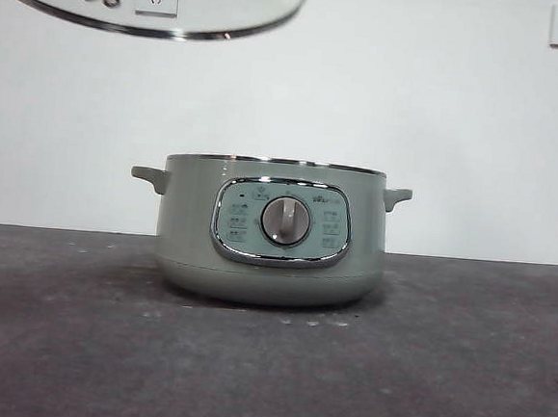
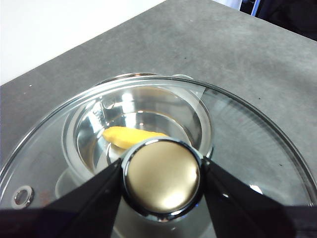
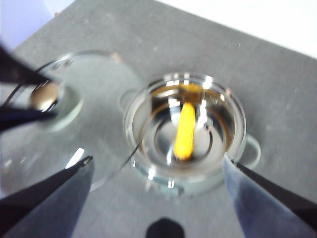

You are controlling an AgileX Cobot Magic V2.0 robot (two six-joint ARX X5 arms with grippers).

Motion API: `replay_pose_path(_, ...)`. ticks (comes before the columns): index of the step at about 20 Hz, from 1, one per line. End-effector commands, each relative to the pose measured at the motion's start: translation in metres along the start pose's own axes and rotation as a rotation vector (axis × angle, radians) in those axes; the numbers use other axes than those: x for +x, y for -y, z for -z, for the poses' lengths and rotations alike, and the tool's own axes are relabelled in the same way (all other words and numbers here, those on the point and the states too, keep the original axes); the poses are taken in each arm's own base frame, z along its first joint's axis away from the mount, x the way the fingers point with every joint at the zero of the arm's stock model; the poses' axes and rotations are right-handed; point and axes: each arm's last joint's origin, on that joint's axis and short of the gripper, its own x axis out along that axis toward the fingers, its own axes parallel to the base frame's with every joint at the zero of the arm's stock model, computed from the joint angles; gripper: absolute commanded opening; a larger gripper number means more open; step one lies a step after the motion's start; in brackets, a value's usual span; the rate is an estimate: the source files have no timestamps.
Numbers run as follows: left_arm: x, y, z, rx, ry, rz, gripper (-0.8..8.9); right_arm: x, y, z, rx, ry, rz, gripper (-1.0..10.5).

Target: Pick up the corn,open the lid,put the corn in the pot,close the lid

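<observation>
Holding the lid [image 2: 163,148] by its knob, the left tool [image 2: 161,179] keeps it raised beside the open pot [image 1: 272,229] on the counter [image 1: 459,377].

Only the wrist views look inside: the corn [image 3: 184,131], a smooth yellow-orange cob, lies on the shiny bottom. The front view shows just the pot's green wall and dial, the lid's rim high above. The right tool [image 3: 158,166] hangs over the pot, jaws wide and empty.

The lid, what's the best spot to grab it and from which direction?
Grip the lid by its round knob, from the side at a downward slant, jaws on opposite sides. It is the only raised part of the flat glass, and the left gripper holds it that way now.
</observation>
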Motion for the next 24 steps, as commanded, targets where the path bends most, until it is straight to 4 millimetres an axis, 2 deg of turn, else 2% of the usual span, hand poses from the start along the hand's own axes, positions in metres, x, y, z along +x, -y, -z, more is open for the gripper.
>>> replay_pose_path(1,0.007,-0.002,-0.018,0.03,0.075,0.006,-0.06,-0.007,-0.002,0.025,0.007,-0.078,-0.006,4.4)
replay_pose_path(5,0.034,-0.01,-0.03,0.029,0.056,0.006,-0.06,-0.014,-0.005,0.064,0.019,-0.155,-0.005,4.4)
replay_pose_path(9,0.08,-0.018,-0.044,0.04,0.043,0.021,-0.07,-0.014,-0.006,0.122,0.063,-0.267,0.007,4.4)
replay_pose_path(15,0.14,-0.022,-0.042,0.054,0.023,0.0,-0.07,-0.017,-0.009,0.197,0.158,-0.298,0.038,4.4)
replay_pose_path(20,0.17,-0.026,-0.03,0.048,0.002,0.01,-0.07,-0.032,-0.011,0.235,0.233,-0.248,0.068,4.4)
replay_pose_path(24,0.186,-0.027,-0.022,0.037,-0.021,0.016,-0.07,-0.044,-0.013,0.248,0.262,-0.197,0.111,4.4)
